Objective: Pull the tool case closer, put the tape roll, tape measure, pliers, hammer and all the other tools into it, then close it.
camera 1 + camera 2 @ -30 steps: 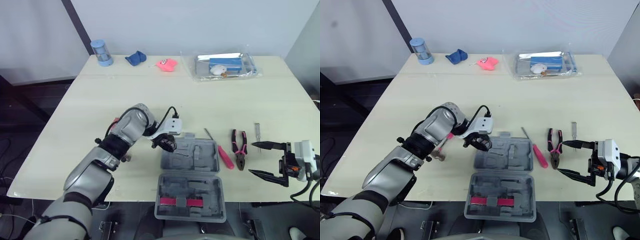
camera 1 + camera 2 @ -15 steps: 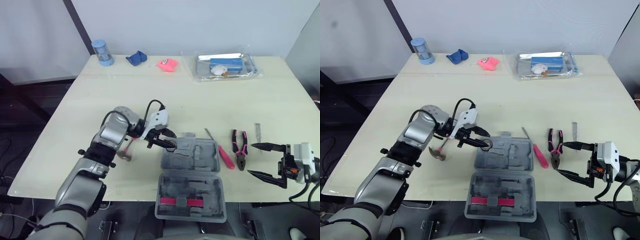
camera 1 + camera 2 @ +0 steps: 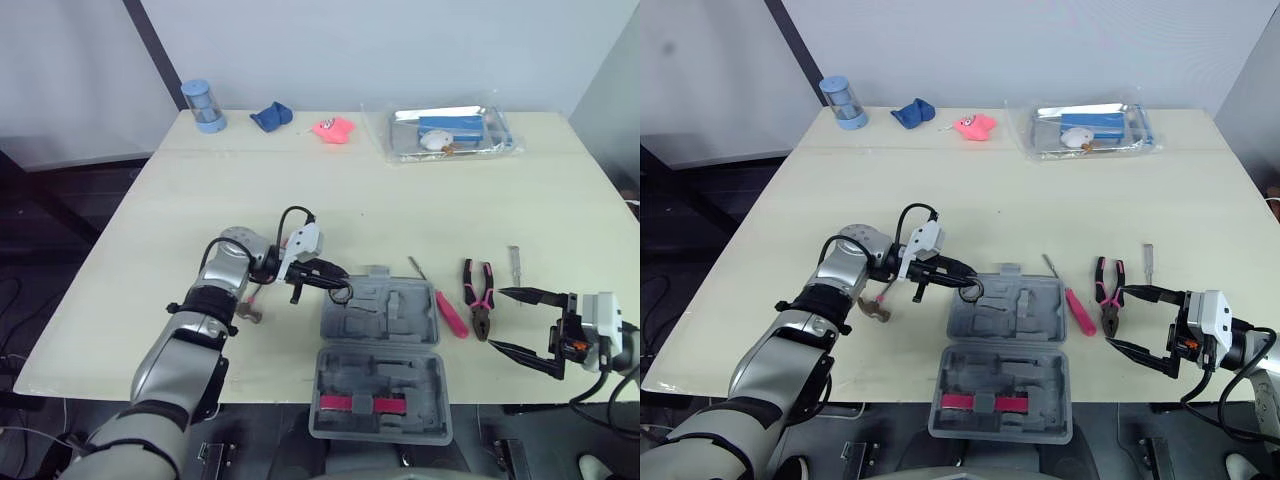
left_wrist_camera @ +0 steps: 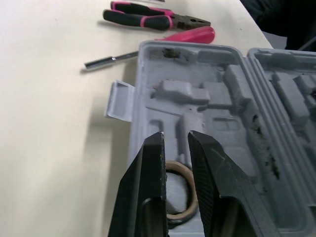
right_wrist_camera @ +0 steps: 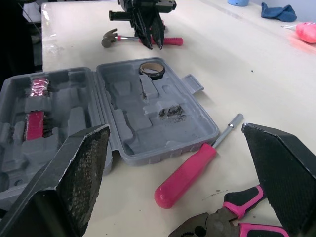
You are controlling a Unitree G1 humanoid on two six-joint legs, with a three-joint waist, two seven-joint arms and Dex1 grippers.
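Left claw (image 4: pixel 176 140), narrowly parted and empty, hangs over the tool case (image 3: pixel 385 312); we judge the hammer (image 5: pixel 109 37) head-heavy, best gripped on its handle near the head.

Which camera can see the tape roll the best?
The right wrist view: the whole tape roll shows as a ring lying in the open tool case. In the left wrist view the left gripper hides part of it. In the eye views it is tiny, at the case's corner.
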